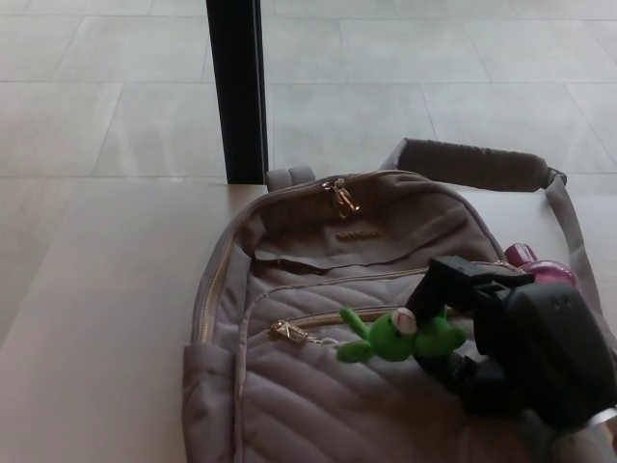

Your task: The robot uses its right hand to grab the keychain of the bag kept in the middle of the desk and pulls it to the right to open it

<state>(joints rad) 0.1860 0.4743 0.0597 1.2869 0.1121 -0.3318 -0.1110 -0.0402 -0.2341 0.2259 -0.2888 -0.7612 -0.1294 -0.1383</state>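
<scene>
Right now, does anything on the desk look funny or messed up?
Nothing looks broken or spilled. The grey backpack lies flat, and the right hand is shut on its green frog keychain. A pink thing peeks out behind it.

The right hand [501, 338] lies on a grey quilted bag [318, 386] on the tabletop [96, 318], its fingers [439, 289] closed on a green frog keychain [400, 336]. Just left of the hand, the keychain links to a gold zipper pull [287, 333]. Behind the hand sits a pink object [540, 265].
</scene>
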